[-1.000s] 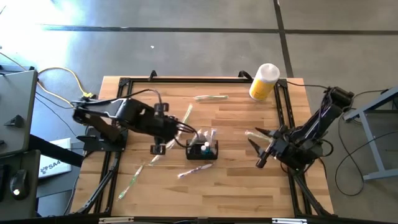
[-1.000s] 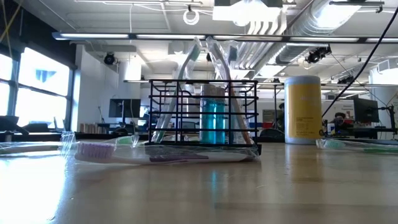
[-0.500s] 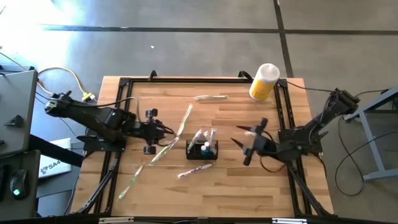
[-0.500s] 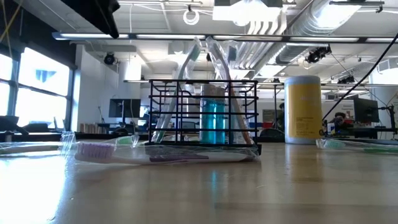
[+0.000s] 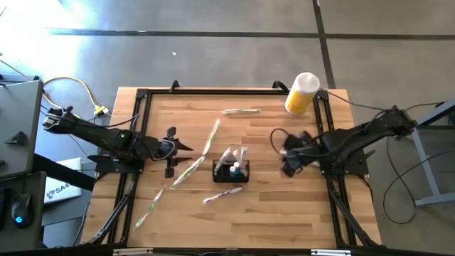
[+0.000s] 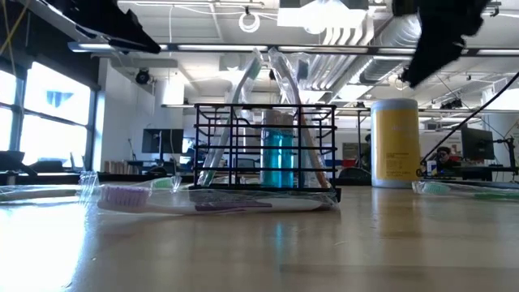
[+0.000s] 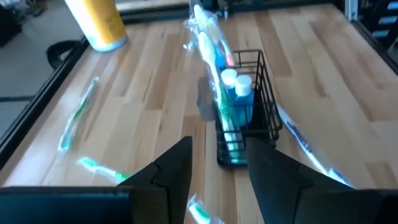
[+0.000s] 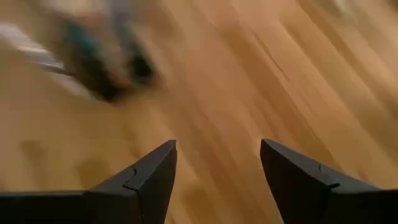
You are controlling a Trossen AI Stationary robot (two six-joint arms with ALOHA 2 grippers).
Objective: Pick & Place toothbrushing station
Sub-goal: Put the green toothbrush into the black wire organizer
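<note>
Wrapped toothbrushes (image 5: pixel 190 168) lie scattered across the pale wooden surface (image 5: pixel 263 206), one right in front of the toothbrushing station (image 5: pixel 231 171), which sits near the middle: a black wire basket, low and boxy, holding a blue bottle (image 6: pixel 278 158) and upright brushes. A yellow cylinder bottle (image 5: pixel 301 93) with a white cap stands at the far edge, well apart. The left gripper (image 5: pixel 175 147) hovers off to the station's left, fingers parted, nothing between them. The right gripper (image 5: pixel 290 153) hangs on the other side, jaws spread wide and empty; its own camera's view is smeared, so details there are hard to make out.
</note>
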